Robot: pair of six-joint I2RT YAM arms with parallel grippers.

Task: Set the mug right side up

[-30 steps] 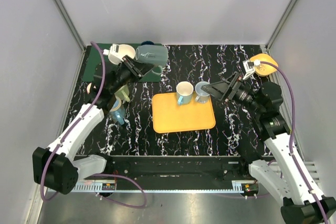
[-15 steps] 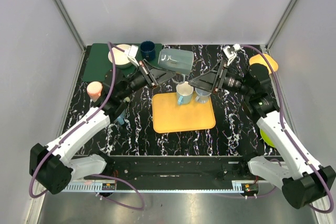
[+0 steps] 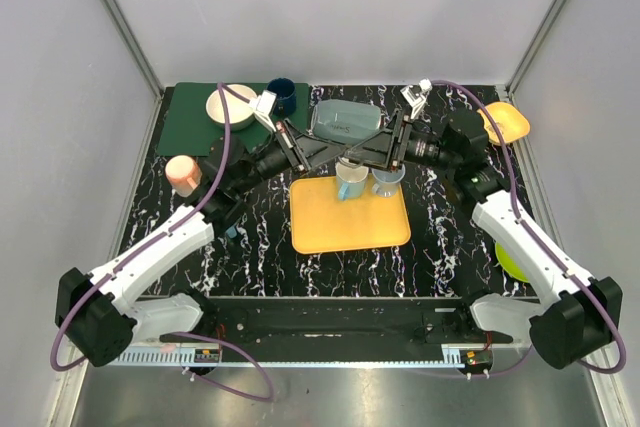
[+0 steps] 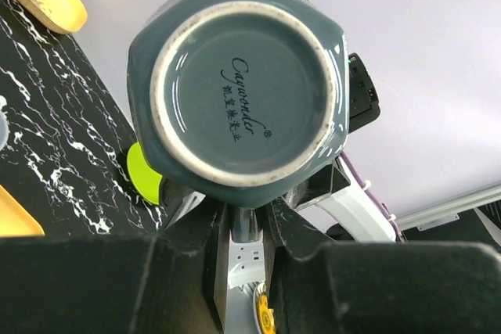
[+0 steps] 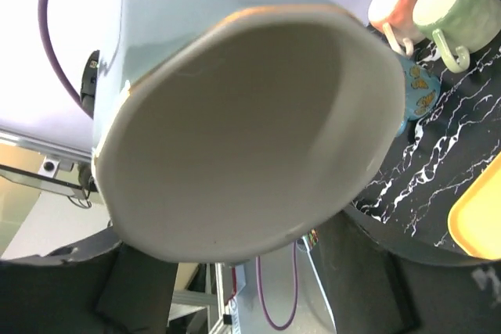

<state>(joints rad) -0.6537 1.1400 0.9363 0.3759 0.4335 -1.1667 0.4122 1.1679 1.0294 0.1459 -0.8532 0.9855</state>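
Slate-blue mug [image 3: 345, 119] held on its side in the air between the two arms, above the far edge of the orange tray [image 3: 350, 232].
Its pale foot ring faces the left wrist camera and frames a black script mark that looks like "Cayvonder" (the middle letters are hard to make out). A row of smaller characters sits beneath it, too fine to read. The left gripper [image 4: 243, 232] has its fingers pinched close on the handle, seen just below the base. The right gripper [image 5: 250, 271] faces the cream-lined mouth, with its fingers spread wide to either side beneath the rim; whether they touch the mug cannot be told. A pale mug [image 3: 350, 178] and a grey-blue cup [image 3: 386, 179] stand mouth-up on the tray, just below the lifted mug.
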